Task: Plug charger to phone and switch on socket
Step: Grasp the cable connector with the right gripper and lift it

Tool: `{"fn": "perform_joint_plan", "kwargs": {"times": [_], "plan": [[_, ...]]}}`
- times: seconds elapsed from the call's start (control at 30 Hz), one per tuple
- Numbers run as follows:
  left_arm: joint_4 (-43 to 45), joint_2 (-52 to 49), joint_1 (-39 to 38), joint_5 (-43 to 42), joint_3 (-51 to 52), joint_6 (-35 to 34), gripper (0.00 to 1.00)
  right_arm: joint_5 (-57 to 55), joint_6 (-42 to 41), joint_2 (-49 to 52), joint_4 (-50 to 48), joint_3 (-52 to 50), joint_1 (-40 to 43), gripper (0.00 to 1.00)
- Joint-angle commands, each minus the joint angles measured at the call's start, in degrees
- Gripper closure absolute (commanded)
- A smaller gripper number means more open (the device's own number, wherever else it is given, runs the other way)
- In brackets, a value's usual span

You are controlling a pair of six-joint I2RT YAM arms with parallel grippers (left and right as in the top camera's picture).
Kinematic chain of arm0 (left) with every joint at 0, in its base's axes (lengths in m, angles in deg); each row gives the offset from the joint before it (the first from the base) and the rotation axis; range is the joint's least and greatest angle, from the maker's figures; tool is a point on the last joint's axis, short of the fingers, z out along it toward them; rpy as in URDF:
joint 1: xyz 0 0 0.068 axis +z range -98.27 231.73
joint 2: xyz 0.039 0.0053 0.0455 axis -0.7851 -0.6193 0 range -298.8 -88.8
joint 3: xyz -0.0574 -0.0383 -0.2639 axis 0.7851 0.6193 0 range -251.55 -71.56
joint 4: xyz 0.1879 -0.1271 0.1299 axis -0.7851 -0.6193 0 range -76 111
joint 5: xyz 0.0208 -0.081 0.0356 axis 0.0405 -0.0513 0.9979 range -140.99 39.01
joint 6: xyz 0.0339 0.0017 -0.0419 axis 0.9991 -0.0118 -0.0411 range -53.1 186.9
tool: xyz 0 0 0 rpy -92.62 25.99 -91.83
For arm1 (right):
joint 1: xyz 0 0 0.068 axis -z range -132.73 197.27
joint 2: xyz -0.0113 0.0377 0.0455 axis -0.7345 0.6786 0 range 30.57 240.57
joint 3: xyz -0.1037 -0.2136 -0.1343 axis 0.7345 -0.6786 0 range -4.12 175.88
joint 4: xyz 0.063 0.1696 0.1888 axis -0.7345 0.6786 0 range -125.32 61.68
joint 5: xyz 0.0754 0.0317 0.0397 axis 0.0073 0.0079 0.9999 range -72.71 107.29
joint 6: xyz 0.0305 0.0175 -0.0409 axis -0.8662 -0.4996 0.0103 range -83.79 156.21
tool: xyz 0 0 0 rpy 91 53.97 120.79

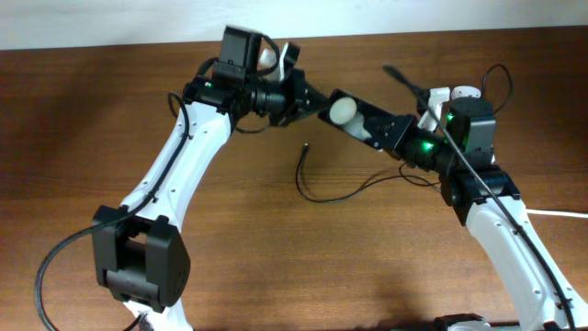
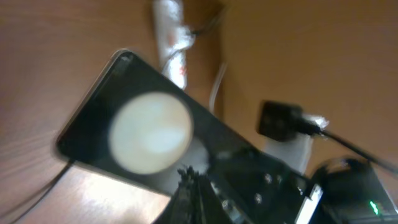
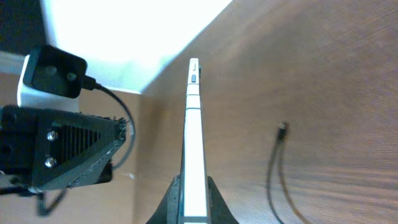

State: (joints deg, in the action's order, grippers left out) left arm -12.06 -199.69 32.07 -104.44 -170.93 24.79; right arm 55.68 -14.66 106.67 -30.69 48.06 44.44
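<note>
Obs: right gripper (image 3: pixel 193 200) has its jaws clamped on the phone (image 1: pixel 354 117), held above the table's middle toward the far edge. The left gripper (image 1: pixel 296 97) sits at the phone's free end, and its jaws are closed. Judged step: pass the phone from the right gripper to the left, then fetch the charger (image 1: pixel 299 172), whose plug tip (image 3: pixel 283 127) lies loose mid-table on the near-edge side of the phone; grip close behind the tip, keep the phone steady and feed in along its long axis. Obstacles: both wrists crowd the phone, and the socket (image 2: pixel 169 28) lies beyond it, not clearly visible from overhead.

Qty: 1x phone (image 1: pixel 354 115), 1x charger (image 1: pixel 300 171), 1x socket (image 2: pixel 170 28), 2x arms: left arm (image 1: pixel 175 175), right arm (image 1: pixel 514 234).
</note>
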Motion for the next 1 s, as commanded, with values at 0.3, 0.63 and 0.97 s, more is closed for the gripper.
{"fn": "perform_joint_plan", "kwargs": {"times": [0.3,0.63,0.97], "plan": [[22.67,1.14,0.61,-9.49,-0.55,-11.34,0.34,-5.68,-41.53,-1.68,-20.46,1.01,0.24,0.96],[23.19,1.14,0.59,-4.13,-0.55,-13.86,0.36,-13.81,-54.6,-1.68,-21.16,1.03,-6.82,0.96],[23.17,1.14,0.28,-1.16,-0.55,-22.88,0.55,-15.13,-51.36,0.74,-18.97,0.98,-13.97,0.96]]}}
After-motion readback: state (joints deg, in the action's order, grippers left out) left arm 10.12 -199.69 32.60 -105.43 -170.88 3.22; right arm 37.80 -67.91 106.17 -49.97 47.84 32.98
